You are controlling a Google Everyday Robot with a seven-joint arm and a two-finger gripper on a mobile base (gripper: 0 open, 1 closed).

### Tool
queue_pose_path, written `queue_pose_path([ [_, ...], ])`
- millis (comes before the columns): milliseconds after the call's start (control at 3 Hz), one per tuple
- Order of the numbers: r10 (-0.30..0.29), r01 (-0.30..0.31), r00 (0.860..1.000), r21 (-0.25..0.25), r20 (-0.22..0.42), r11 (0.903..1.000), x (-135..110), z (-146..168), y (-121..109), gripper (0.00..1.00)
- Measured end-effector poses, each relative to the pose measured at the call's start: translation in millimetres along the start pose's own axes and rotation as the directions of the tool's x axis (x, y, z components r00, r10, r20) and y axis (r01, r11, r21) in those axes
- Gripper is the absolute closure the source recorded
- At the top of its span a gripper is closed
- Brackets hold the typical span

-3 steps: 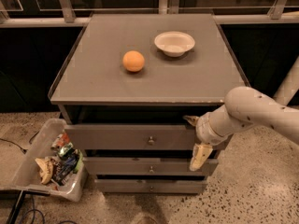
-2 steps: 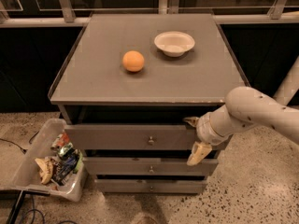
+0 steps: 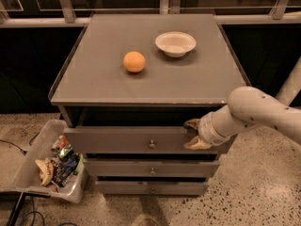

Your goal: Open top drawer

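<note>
The top drawer (image 3: 117, 141) is the widest grey front of three under the cabinet top, with a small round metal knob (image 3: 151, 145) at its centre. It stands slightly out, with a dark gap above it. My gripper (image 3: 194, 134) is at the right part of this drawer front, to the right of the knob. Its two tan fingers are spread apart: the upper fingertip (image 3: 191, 124) is at the front's top edge and the lower one lies against the face. Whether they press on the front I cannot tell. The white arm (image 3: 254, 112) comes in from the right.
An orange ball (image 3: 134, 61) and a white bowl (image 3: 175, 43) sit on the cabinet top (image 3: 197, 79). Two narrower drawers (image 3: 122, 168) lie below the top one. A plastic bin (image 3: 28, 171) of snack packets stands on the floor at the left, with cables beside it.
The gripper has partly closed: its lower finger, which hung below the top drawer front, now lies against the front's face. The drawer has come out slightly; the things on top have not moved.
</note>
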State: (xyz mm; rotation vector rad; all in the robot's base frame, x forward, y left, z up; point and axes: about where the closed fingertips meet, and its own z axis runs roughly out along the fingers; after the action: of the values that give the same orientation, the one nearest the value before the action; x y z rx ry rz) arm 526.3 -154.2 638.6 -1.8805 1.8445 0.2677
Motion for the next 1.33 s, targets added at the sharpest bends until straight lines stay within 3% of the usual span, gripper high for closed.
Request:
queue_pose_path([
  [333,0.000,0.000,1.000,0.000,0.000,1.0000,0,0,0,0.89],
  [667,0.000,0.000,1.000,0.000,0.000,1.0000,-2,-4,-1,1.00],
  [1333,-0.006,0.006,1.000,0.010,0.019,0.9999,-2,-12,18,1.00],
])
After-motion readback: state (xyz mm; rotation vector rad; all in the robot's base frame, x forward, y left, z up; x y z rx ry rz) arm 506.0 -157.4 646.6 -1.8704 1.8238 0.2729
